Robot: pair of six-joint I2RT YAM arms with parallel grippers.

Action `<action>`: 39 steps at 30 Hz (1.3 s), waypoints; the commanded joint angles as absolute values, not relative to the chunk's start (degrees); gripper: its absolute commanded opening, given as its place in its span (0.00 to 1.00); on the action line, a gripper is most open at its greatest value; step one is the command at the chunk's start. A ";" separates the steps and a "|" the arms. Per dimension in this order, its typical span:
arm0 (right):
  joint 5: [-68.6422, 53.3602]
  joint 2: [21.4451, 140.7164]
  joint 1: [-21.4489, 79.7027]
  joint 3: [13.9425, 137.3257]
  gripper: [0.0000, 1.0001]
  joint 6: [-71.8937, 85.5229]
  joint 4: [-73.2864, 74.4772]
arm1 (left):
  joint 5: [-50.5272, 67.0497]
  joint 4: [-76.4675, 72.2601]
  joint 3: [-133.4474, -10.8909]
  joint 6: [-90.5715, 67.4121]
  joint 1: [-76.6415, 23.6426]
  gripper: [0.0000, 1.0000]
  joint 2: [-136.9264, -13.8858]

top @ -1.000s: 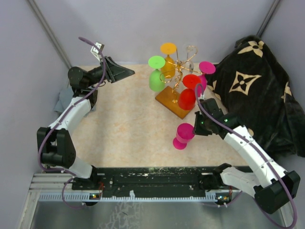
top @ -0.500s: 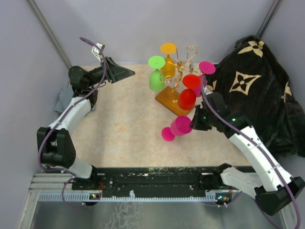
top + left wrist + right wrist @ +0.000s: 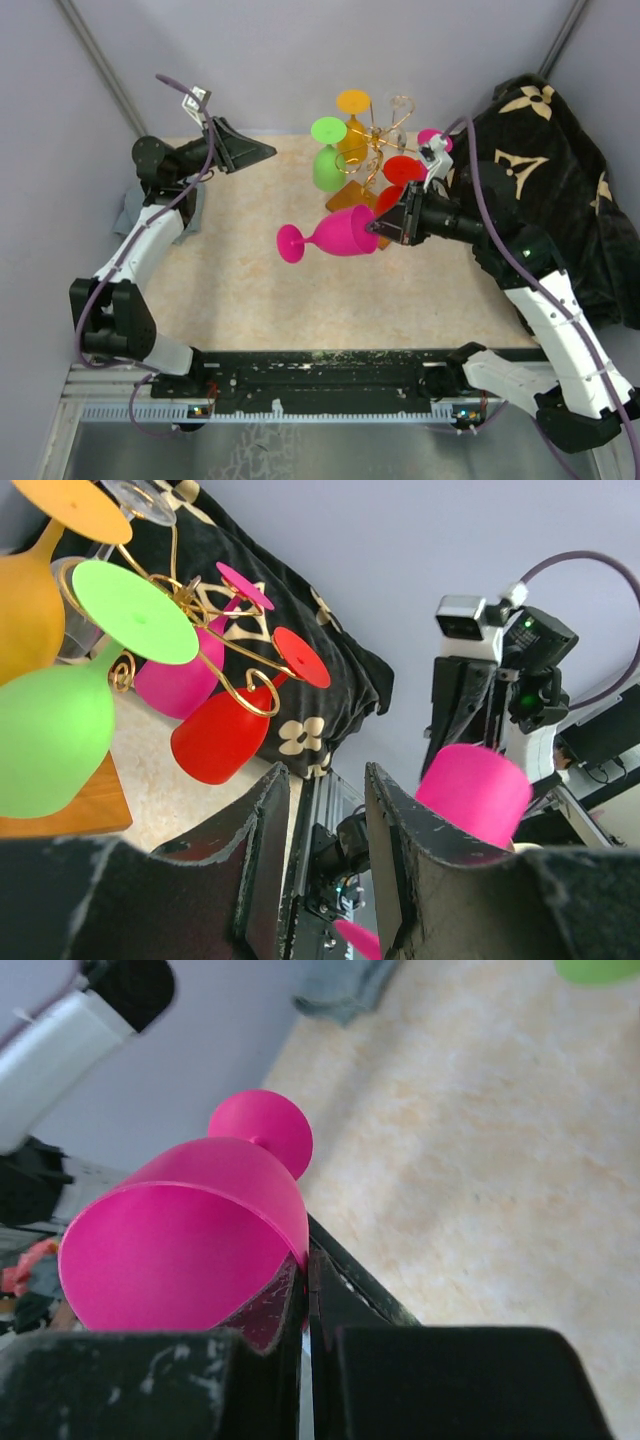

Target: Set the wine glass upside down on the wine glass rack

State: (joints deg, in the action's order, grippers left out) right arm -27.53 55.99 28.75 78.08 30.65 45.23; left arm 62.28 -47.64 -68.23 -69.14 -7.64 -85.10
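Half done, roughly: the wine glass rack (image 3: pixel 344 196) stands loaded with other glasses (image 3: pixel 327 168); the pink wine glass (image 3: pixel 338 232) hangs sideways in the air beside it, rim pinched in the right gripper (image 3: pixel 383 228), not yet hung. The left gripper (image 3: pixel 325 860) gapes, empty.

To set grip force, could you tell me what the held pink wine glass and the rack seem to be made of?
The pink wine glass is probably plastic: opaque, matte, no glassy reflections. The wine glass rack is thin gold wire, likely metal; its amber base could be wood or acrylic.
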 commanded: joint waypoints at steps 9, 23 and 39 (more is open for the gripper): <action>-41.66 62.14 26.20 85.05 0.00 47.48 2.48 | 63.52 -70.20 -70.43 -86.99 -6.95 0.44 -83.20; -49.83 77.21 20.96 90.69 0.00 77.37 -40.76 | 54.60 -99.18 -72.58 -112.38 -6.95 0.45 -88.42; -51.59 83.31 20.92 91.07 0.00 85.26 -52.13 | 43.84 -102.58 -78.94 -120.57 -7.03 0.47 -87.18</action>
